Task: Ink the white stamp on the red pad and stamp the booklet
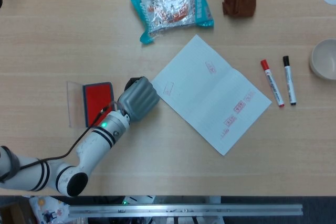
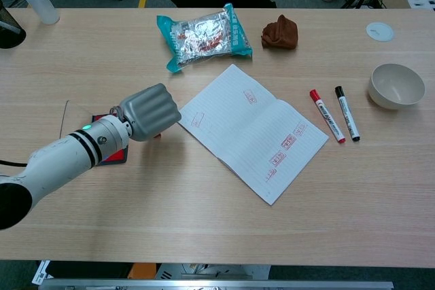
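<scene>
My left hand (image 1: 137, 98) (image 2: 149, 112), in a grey glove, is clenched in a fist just above the table, between the red ink pad (image 1: 97, 103) (image 2: 114, 156) and the near-left corner of the open booklet (image 1: 212, 96) (image 2: 252, 130). The white stamp is hidden inside the fist; only a small tip seems to show beneath it in the chest view. The ink pad lies open, partly covered by my wrist in the chest view. Several red stamp marks are on the booklet's pages. My right hand does not show in either view.
A foil snack pack (image 1: 170, 6) and a brown cloth (image 1: 239, 1) lie at the back. A red marker (image 1: 272, 83), a black marker (image 1: 289, 80) and a white bowl (image 1: 325, 59) are right of the booklet. The pad's clear lid (image 1: 74, 103) lies left of it.
</scene>
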You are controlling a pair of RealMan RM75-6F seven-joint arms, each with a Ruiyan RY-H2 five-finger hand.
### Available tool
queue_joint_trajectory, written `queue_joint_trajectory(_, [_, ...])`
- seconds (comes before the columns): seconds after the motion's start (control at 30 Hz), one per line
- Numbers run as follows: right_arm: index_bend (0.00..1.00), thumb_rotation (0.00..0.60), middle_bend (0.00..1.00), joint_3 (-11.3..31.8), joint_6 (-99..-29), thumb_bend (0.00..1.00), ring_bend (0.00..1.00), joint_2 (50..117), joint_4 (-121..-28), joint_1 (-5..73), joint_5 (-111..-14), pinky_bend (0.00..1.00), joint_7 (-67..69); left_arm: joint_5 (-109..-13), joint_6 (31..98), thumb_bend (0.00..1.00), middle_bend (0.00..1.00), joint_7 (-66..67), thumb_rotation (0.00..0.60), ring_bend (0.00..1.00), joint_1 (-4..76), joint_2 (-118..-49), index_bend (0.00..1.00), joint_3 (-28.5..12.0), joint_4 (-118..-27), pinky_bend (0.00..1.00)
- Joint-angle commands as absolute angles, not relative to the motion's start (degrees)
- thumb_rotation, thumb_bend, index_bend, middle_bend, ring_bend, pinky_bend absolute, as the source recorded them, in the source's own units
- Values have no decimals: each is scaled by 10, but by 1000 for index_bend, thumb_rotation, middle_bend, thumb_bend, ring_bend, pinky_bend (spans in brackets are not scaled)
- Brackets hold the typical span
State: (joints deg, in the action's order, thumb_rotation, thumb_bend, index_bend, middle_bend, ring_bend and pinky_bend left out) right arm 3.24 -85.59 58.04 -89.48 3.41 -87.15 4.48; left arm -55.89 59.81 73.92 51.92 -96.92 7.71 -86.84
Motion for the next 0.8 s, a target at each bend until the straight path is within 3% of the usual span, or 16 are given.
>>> queue_joint_trajectory(0.03, [238,600,359,33,-857,200,288,580,-895,33,-871,303,44,-557,595,271,1000,740,600,1000,521,-965,524,75,-873,1000])
queue_joint_trajectory(0.23, [238,600,359,33,-859,200,288,579,-898,32,-871,303,43,-555,594,271,1000,743,600,1000,523,-956,497,72,-881,1000])
queue_joint_trajectory(0.57, [238,600,359,36,-864,200,288,574,-904,33,-874,303,40,-558,616,272,999,725,600,1000,519,-906,370,59,-945,1000])
queue_joint_trajectory(0.8, [238,600,359,41,-864,200,288,560,-917,39,-878,303,30,-568,631,271,874,650,600,965,504,-833,295,41,-1018,1000])
